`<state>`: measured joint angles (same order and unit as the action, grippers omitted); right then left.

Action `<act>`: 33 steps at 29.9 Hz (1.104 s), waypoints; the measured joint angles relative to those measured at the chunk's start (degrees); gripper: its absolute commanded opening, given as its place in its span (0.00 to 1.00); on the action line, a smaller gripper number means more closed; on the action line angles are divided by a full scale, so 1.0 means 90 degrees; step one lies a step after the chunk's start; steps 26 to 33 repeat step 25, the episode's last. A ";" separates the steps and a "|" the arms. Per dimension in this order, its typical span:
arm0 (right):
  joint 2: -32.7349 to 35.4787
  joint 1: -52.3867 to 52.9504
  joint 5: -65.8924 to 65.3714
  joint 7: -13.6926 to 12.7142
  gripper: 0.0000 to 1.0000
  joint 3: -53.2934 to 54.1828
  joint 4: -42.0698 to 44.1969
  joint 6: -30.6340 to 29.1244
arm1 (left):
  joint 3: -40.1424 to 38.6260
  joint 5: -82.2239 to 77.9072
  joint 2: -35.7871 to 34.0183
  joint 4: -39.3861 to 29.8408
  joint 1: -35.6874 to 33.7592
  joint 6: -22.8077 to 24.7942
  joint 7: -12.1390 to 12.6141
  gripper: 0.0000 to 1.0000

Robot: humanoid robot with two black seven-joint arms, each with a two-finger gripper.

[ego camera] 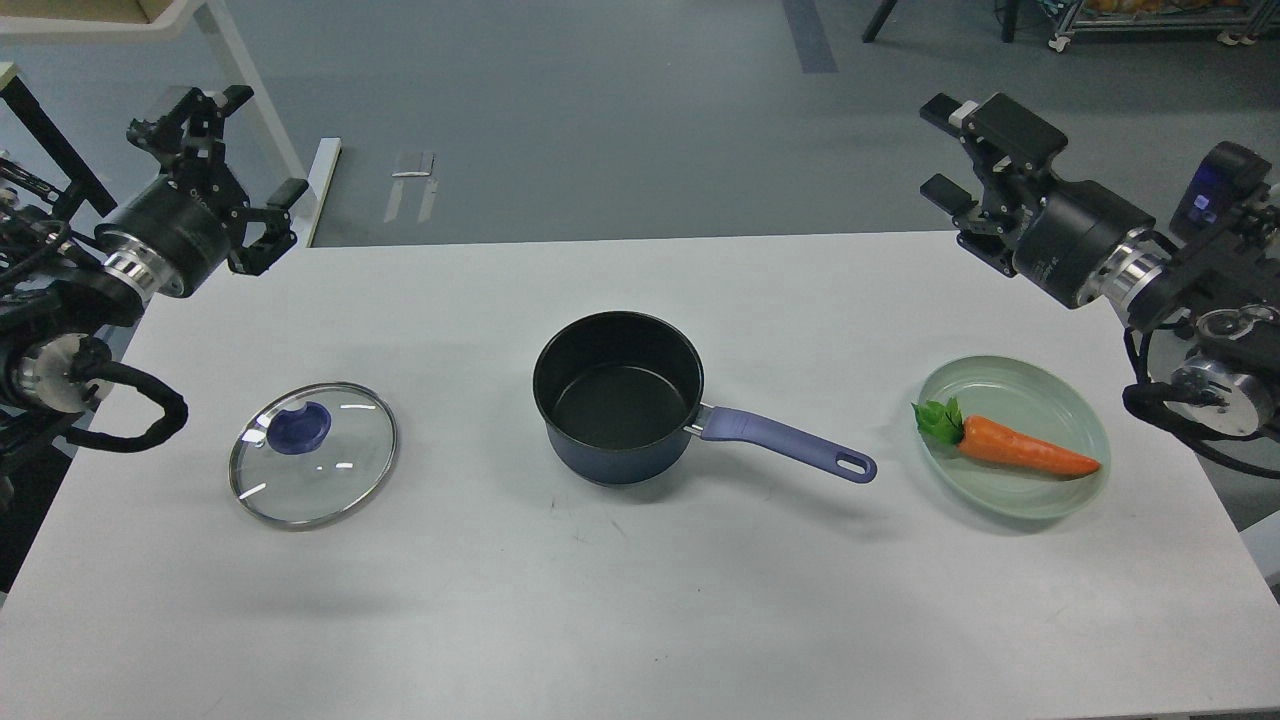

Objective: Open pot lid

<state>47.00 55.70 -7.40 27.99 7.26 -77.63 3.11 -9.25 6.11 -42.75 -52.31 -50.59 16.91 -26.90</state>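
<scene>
our dark navy saucepan with the black nonstick inside point(618, 400) stands uncovered at the middle of the white tabletop point(640, 600), its long purple-blue handle with the hang hole pointing right and a little toward the near edge. the round clear glass lid with the steel rim point(313, 453) lies flat on the tabletop well to the left of the pot, apart from it, its purple-blue knob showing through the glass.

our left gripper point(250, 150) hangs above the far left corner of the tabletop, well beyond the lid and touching nothing; its jaws stand wide apart and hold nothing. our right gripper point(943, 150) hangs above the far right corner, well apart from the pot, its jaws likewise spread and empty.

on the right, just past the end of the pot's handle, a pale green round plate point(1070, 410) carries an orange carrot with green leaves point(1020, 448), tip pointing right.

we cannot read any lettering on the lid at this size, and we see no readable writing elsewhere on the things.
</scene>
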 measured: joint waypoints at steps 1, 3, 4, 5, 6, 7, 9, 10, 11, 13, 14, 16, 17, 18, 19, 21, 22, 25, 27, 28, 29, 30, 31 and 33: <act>-0.0144 -0.0225 0.0340 0.0000 0.98 0.0232 0.0058 -0.0004 | -0.0077 -0.0002 0.0046 0.0000 0.0064 -0.0010 0.0000 0.99; -0.0434 -0.0635 0.0808 0.0000 0.98 0.0659 0.0280 -0.0046 | -0.0226 -0.0007 0.0126 0.0003 0.0236 -0.0032 0.0000 0.99; -0.0601 -0.0839 0.0981 0.0000 0.98 0.0898 0.0446 -0.0084 | -0.0291 -0.0009 0.0159 0.0003 0.0330 -0.0035 0.0000 0.99; -0.0770 -0.1037 0.1092 0.0000 0.98 0.1120 0.0624 -0.0144 | -0.0371 -0.0012 0.0206 0.0003 0.0440 -0.0035 0.0000 0.99; -0.0938 -0.1230 0.1156 0.0000 0.98 0.1323 0.0812 -0.0257 | -0.0463 -0.0012 0.0265 0.0003 0.0547 -0.0035 0.0001 0.99; -0.1080 -0.1386 0.1186 0.0000 0.98 0.1483 0.0984 -0.0436 | -0.0581 -0.0013 0.0343 0.0003 0.0665 -0.0035 0.0006 0.99; -0.1341 -0.1660 0.1211 0.0000 0.99 0.1720 0.1373 -0.1058 | -0.0816 -0.0033 0.0479 0.0002 0.0893 -0.0035 0.0021 0.99; -0.1422 -0.1740 0.1214 0.0000 0.99 0.1769 0.1554 -0.1401 | -0.0955 -0.0052 0.0551 0.0002 0.1016 -0.0031 0.0028 0.99; -0.1498 -0.1797 0.1214 0.0000 0.99 0.1795 0.1760 -0.1804 | -0.1065 -0.0066 0.0613 0.0002 0.1107 -0.0027 0.0036 0.99; -0.1569 -0.1844 0.1214 0.0000 0.99 0.1807 0.2102 -0.2447 | -0.1297 -0.0089 0.0746 0.0004 0.1256 -0.0010 0.0139 0.99; -0.1583 -0.1857 0.1213 0.0000 0.99 0.1799 0.2227 -0.2698 | -0.1378 -0.0094 0.0801 0.0008 0.1304 0.0001 0.0230 0.99; -0.1587 -0.1867 0.1210 0.0000 0.99 0.1745 0.2345 -0.2974 | -0.1547 -0.0100 0.0935 0.0023 0.1396 0.0022 0.0461 0.99; -0.1591 -0.1868 0.1195 0.0000 0.99 0.1719 0.2367 -0.3044 | -0.1615 -0.0103 0.0998 0.0030 0.1436 0.0036 0.0542 0.99; -0.1595 -0.1868 0.1171 0.0001 0.99 0.1702 0.2377 -0.3076 | -0.1686 -0.0115 0.1071 0.0034 0.1494 0.0066 0.0607 0.99; -0.1599 -0.1867 0.1153 0.0000 0.99 0.1698 0.2382 -0.3079 | -0.1743 -0.0153 0.1148 0.0037 0.1567 0.0116 0.0645 0.99; -0.1612 -0.1865 0.1133 0.0001 0.99 0.1739 0.2387 -0.3064 | -0.1861 -0.0254 0.1272 0.0040 0.1696 0.0264 0.0675 0.99; -0.1626 -0.1856 0.1129 0.0001 0.99 0.1772 0.2393 -0.3056 | -0.1955 -0.0304 0.1326 0.0040 0.1760 0.0352 0.0679 0.99; -0.1690 -0.1831 0.1104 0.0003 0.99 0.1842 0.2388 -0.3062 | -0.2232 -0.0373 0.1408 0.0041 0.1918 0.0533 0.0683 0.99; -0.1690 -0.1831 0.1104 0.0003 0.99 0.1842 0.2388 -0.3062 | -0.2232 -0.0373 0.1408 0.0041 0.1918 0.0533 0.0683 0.99; -0.1690 -0.1831 0.1104 0.0003 0.99 0.1842 0.2388 -0.3062 | -0.2232 -0.0373 0.1408 0.0041 0.1918 0.0533 0.0683 0.99; -0.1690 -0.1831 0.1104 0.0003 0.99 0.1842 0.2388 -0.3062 | -0.2232 -0.0373 0.1408 0.0041 0.1918 0.0533 0.0683 0.99; -0.1690 -0.1831 0.1104 0.0003 0.99 0.1842 0.2388 -0.3062 | -0.2232 -0.0373 0.1408 0.0041 0.1918 0.0533 0.0683 0.99; -0.1690 -0.1831 0.1104 0.0003 0.99 0.1842 0.2388 -0.3062 | -0.2232 -0.0373 0.1408 0.0041 0.1918 0.0533 0.0683 0.99; -0.1690 -0.1831 0.1104 0.0003 0.99 0.1842 0.2388 -0.3062 | -0.2232 -0.0373 0.1408 0.0041 0.1918 0.0533 0.0683 0.99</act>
